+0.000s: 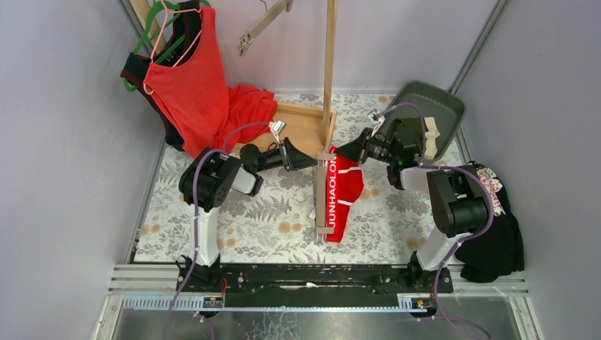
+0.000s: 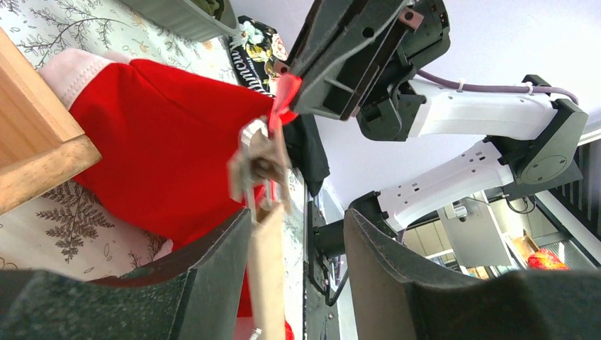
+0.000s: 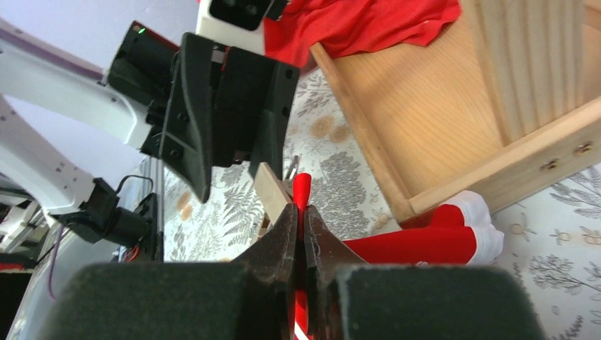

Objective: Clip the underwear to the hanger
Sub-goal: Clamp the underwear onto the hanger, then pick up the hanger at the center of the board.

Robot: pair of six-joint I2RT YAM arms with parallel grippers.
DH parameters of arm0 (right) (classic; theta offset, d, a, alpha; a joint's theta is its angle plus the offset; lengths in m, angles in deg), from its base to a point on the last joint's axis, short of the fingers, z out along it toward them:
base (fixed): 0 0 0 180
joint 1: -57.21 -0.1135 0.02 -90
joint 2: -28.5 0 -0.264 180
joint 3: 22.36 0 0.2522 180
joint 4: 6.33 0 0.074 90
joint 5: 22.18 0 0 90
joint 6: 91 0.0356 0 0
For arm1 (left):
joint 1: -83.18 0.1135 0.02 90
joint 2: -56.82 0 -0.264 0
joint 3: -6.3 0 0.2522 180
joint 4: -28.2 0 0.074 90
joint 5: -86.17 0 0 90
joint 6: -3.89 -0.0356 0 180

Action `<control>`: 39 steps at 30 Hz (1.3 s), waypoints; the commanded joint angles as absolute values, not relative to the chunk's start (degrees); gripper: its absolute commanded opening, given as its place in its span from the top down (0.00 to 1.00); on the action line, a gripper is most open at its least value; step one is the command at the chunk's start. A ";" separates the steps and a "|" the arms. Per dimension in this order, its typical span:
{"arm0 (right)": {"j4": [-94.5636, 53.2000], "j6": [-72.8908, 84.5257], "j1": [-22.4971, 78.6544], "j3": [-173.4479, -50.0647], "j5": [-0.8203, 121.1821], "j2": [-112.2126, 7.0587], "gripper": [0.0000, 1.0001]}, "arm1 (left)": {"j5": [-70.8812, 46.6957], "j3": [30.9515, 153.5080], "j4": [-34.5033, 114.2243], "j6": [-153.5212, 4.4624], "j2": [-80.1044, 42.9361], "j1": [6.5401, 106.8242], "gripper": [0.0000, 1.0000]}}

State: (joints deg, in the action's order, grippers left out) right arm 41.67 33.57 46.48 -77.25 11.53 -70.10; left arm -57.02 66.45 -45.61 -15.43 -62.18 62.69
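Above the table (image 1: pixel 177 212), the right tool (image 1: pixel 339 152) pinches the red briefs (image 1: pixel 346 188) at a clip (image 2: pixel 256 164) of the hanger (image 1: pixel 320 198), the left tool (image 1: pixel 312 161) spread astride it; next, probably, seating the cloth.

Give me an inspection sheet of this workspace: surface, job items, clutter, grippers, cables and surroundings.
Surface: table with a fern-print cover.
Job's things: red briefs beside the wooden hanger, lettered waistband along its bar; metal clip at the bar's end, next to the pinched fabric.
Clutter: red tank top hung back left; black floral cloth at the right edge; grey bin back right.
Grippers: left gripper open, astride the hanger bar; right gripper shut on the briefs' edge.
Cables: purple cables loop over both arms, off the hanger.
Surroundings: grey walls; wooden stand behind.
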 commanded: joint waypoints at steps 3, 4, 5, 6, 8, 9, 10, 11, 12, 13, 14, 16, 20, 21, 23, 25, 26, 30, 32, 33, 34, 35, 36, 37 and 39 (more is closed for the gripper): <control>26.21 26.40 46.78 -83.77 24.21 -67.94 0.82 | -56.11 65.07 -49.96 -14.39 -61.69 63.74 0.50; 22.66 25.03 46.75 -84.54 26.96 -67.39 0.81 | -55.78 64.86 -49.81 -14.04 -61.68 64.06 0.50; 19.09 23.62 46.75 -85.77 29.25 -67.08 0.80 | -55.44 64.54 -49.80 -13.90 -61.73 64.43 0.50; 16.44 22.22 46.85 -86.75 30.63 -67.04 0.79 | -55.12 64.18 -49.80 -13.91 -61.58 64.79 0.50; 12.34 20.83 46.81 -88.22 34.11 -67.03 0.78 | -54.32 63.44 -49.76 -14.04 -61.14 65.41 0.50; 11.00 20.29 46.83 -88.66 35.33 -67.03 0.76 | -53.90 63.05 -49.64 -13.96 -60.80 65.68 0.50; 9.98 19.86 46.76 -89.02 36.59 -67.03 0.74 | -53.41 62.54 -49.62 -13.95 -60.50 66.07 0.49; 8.78 19.67 46.77 -89.31 38.29 -65.91 0.67 | -52.92 62.11 -49.55 -13.95 -60.15 66.31 0.50; 8.13 19.48 46.87 -89.39 39.99 -65.29 0.59 | -52.54 61.69 -49.26 -13.95 -59.71 66.66 0.49; 7.64 19.22 46.84 -89.27 41.47 -64.81 0.51 | -52.12 61.27 -49.11 -13.95 -59.26 66.99 0.49; 7.34 18.96 46.81 -88.94 42.67 -64.19 0.49 | -51.71 60.65 -48.93 -14.07 -58.64 67.20 0.48; 5.43 18.21 46.79 -89.01 42.71 -62.84 0.50 | -50.77 59.63 -47.45 -14.84 -56.81 67.64 0.47; -5.92 17.74 43.47 -90.44 42.13 -60.52 0.67 | -47.85 58.18 -38.76 -19.89 -50.81 67.93 0.41; -8.94 17.12 41.59 -90.59 43.64 -59.85 0.66 | -47.08 58.04 -35.91 -21.54 -49.31 67.89 0.40; -12.42 16.60 36.09 -89.82 47.28 -58.54 0.59 | -46.05 57.80 -31.64 -24.05 -46.60 67.89 0.37; -12.83 19.09 33.23 -87.94 48.06 -57.73 0.57 | -45.16 57.39 -28.74 -24.95 -44.65 67.92 0.33; -12.24 20.74 32.32 -86.89 47.32 -57.45 0.56 | -44.68 57.19 -27.60 -25.45 -43.84 67.85 0.32; -9.91 26.64 30.00 -83.00 48.34 -57.04 0.48 | -43.97 56.63 -25.04 -25.62 -41.89 67.89 0.25; -11.10 27.73 29.23 -82.85 49.97 -57.69 0.46 | -43.67 56.20 -24.35 -25.72 -41.22 67.89 0.24; -11.99 27.99 28.76 -82.89 50.80 -57.90 0.46 | -43.51 56.14 -23.95 -25.84 -40.76 67.89 0.24; -12.61 28.31 28.24 -82.80 51.60 -58.04 0.45 | -43.30 56.10 -23.27 -26.15 -40.34 67.89 0.24; -12.91 28.39 27.69 -82.72 52.03 -58.21 0.45 | -43.16 56.10 -22.63 -26.55 -39.96 67.89 0.24; -13.12 28.55 26.87 -82.58 52.39 -58.43 0.45 | -43.12 56.03 -22.14 -26.79 -39.61 67.89 0.24; -13.14 28.82 26.40 -82.46 52.76 -58.75 0.45 | -43.04 55.90 -21.89 -26.93 -39.33 67.89 0.24; -12.20 29.37 25.70 -82.06 52.31 -59.50 0.45 | -42.92 55.85 -21.65 -27.13 -38.87 67.89 0.24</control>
State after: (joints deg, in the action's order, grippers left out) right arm -12.71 27.12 27.88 -82.25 50.48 -58.72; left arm -43.99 56.40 -22.52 -24.99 -41.13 67.59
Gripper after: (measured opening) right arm 0.547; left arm 0.754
